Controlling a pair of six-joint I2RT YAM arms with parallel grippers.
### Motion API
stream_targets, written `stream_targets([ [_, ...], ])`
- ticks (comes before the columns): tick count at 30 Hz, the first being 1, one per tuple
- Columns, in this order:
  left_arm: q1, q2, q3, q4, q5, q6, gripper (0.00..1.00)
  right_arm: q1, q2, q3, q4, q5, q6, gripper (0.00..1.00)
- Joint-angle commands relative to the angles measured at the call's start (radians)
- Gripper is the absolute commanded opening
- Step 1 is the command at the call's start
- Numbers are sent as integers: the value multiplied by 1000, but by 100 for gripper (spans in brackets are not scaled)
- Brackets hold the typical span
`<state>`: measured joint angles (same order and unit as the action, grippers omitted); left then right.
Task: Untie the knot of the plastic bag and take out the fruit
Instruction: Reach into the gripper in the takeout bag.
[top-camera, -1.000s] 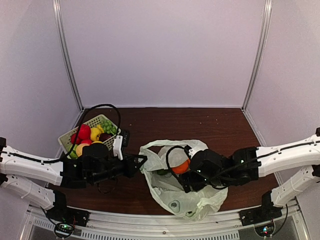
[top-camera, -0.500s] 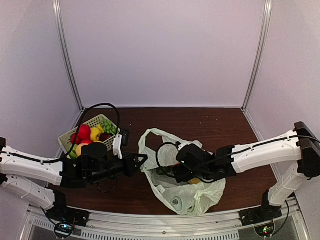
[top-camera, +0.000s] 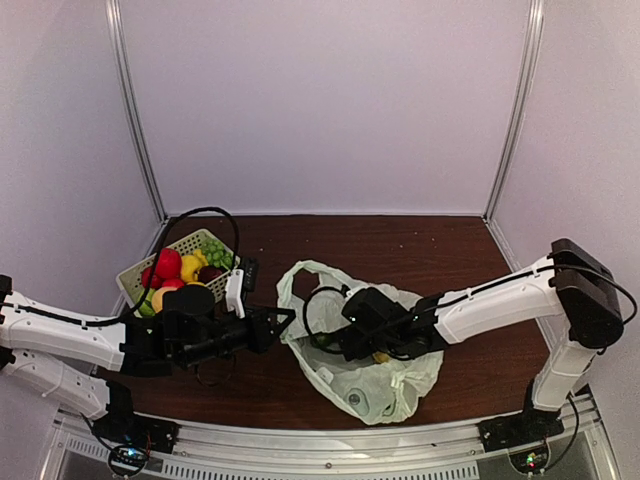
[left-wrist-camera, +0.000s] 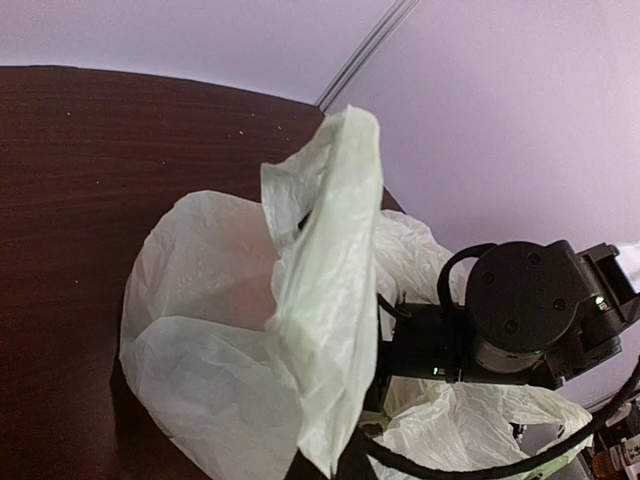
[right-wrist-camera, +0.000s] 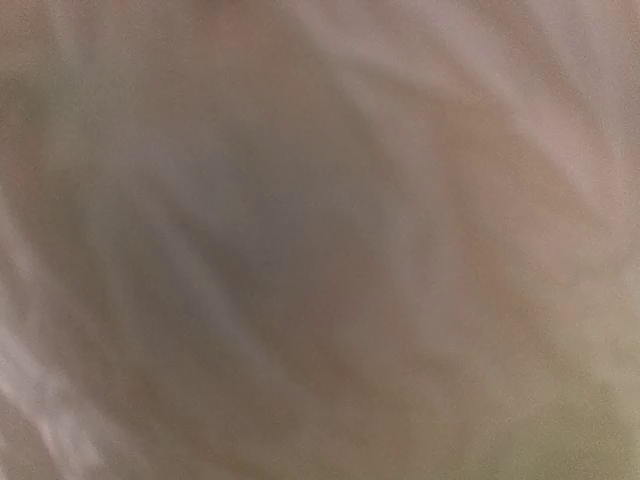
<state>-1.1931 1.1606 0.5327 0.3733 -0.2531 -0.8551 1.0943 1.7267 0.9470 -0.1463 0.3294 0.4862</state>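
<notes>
The plastic bag (top-camera: 385, 385) lies open on the table at centre; no knot shows on it. My left gripper (top-camera: 283, 325) is shut on the bag's left edge, and a loop handle (top-camera: 300, 275) stands up above it. In the left wrist view a strip of the bag (left-wrist-camera: 325, 300) runs down between my fingers. My right gripper (top-camera: 328, 342) reaches into the bag's mouth, its fingers hidden by plastic. The right wrist view shows only blurred plastic. A bit of yellow fruit (top-camera: 381, 357) peeks out under the right wrist.
A pale green slotted basket (top-camera: 135, 275) at the left holds red, yellow and orange fruit and green grapes (top-camera: 215, 252). The left arm's black cable (top-camera: 205, 212) arcs over it. The right wrist body (left-wrist-camera: 520, 310) sits over the bag.
My right gripper has moved left and deeper into the bag; the orange fruit seen near it a second ago no longer shows. The bag has shifted and its handle has risen. The left arm stayed.
</notes>
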Motion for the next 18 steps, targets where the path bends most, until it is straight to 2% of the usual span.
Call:
stream_targets([
  [1,-2,-6,-4,15,5,-10,0,-9,43,35,57,-4,-32,86],
  [8,-2,-14,2,-1,-2,-17,0,-13,75,53,81,-3,-59,66],
  [18,-2,-13,9,-19,-20,-26,0,-14,16,24,122,-41,-91,59],
])
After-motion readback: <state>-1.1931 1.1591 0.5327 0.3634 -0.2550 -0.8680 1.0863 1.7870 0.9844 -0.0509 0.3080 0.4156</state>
